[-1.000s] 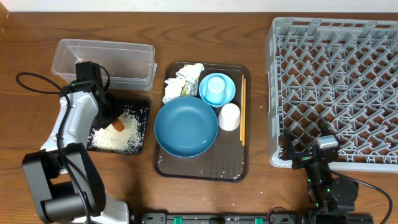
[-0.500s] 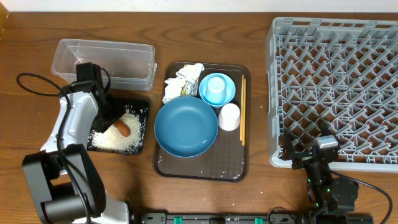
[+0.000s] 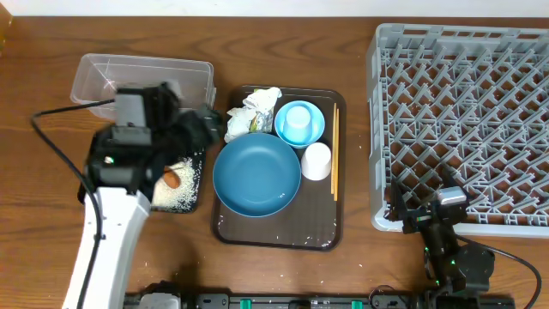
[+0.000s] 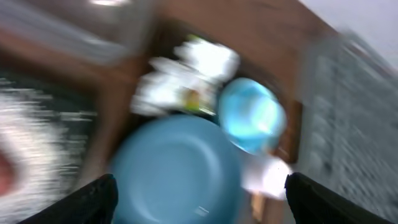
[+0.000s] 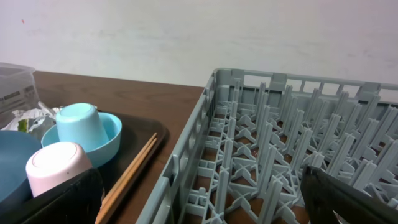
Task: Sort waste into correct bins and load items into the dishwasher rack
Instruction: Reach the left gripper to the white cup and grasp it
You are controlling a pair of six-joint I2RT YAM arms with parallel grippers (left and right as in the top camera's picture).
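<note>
Overhead, work from your side outward. Your right gripper (image 5: 202,193) sits to the right of the dark-brown rectangular serving tray (image 3: 274,233), level with its near end. In the right wrist view its fingers stand wide apart with nothing between them.

On the tray's near half rests the large round dark-blue bowl (image 3: 256,174). The small whitish cup (image 3: 316,160) stands upside down just at the bowl's right, and the pair of thin wooden chopsticks (image 3: 335,150) lies along the tray's right edge.

Left of the tray you have the shallow black rectangular tray (image 3: 196,154). It holds the pile of white rice grains (image 3: 176,193), with the small orange carrot (image 3: 171,179) lying on them.

Your left gripper (image 4: 202,196) is a blur just off the serving tray's left edge, towards the far end. The left wrist view is smeared, but the fingers show far apart and empty.

At the tray's far end sit the crumpled white paper and foil wrappers (image 3: 253,112), with the small pale-blue bowl (image 3: 299,123) to their right.

Farther left of the tray's far corner is the clear rectangular plastic tub (image 3: 141,81). The large square grey plastic dishwasher rack (image 3: 463,120) lies to the tray's right.
</note>
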